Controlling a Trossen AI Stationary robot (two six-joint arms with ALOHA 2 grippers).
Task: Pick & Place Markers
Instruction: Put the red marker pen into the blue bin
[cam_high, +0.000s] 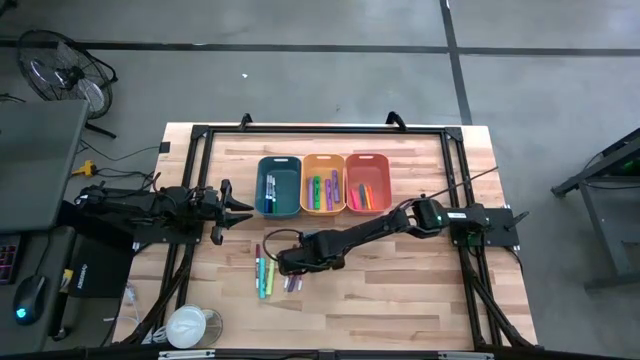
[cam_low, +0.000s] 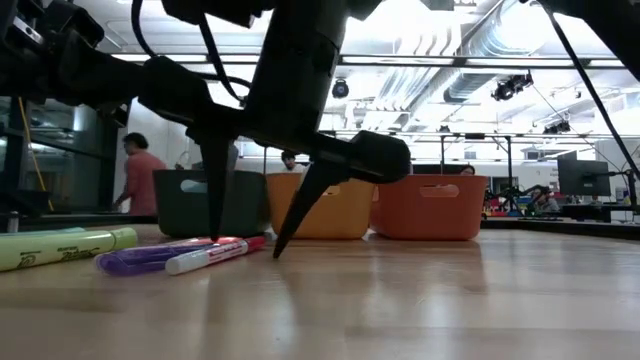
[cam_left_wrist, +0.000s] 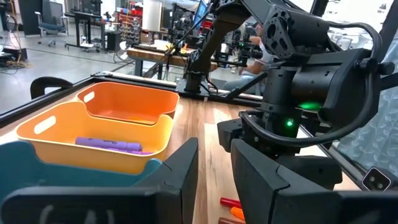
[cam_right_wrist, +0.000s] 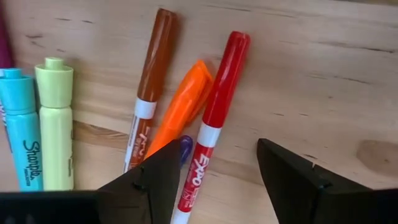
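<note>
Big wooden tabletop (cam_high: 400, 300) with three bins along the far side: teal bin (cam_high: 278, 186), yellow-orange bin (cam_high: 323, 183), orange bin (cam_high: 367, 182), each with some markers already in. The right tool (cam_right_wrist: 214, 171) is down over the loose markers (cam_high: 267, 272) lying near-left of the bins, fingers spread wide around a red marker (cam_right_wrist: 214, 112), not pinching it. The left tool (cam_high: 240, 207) waits beside the teal bin; it's partly open.
</note>
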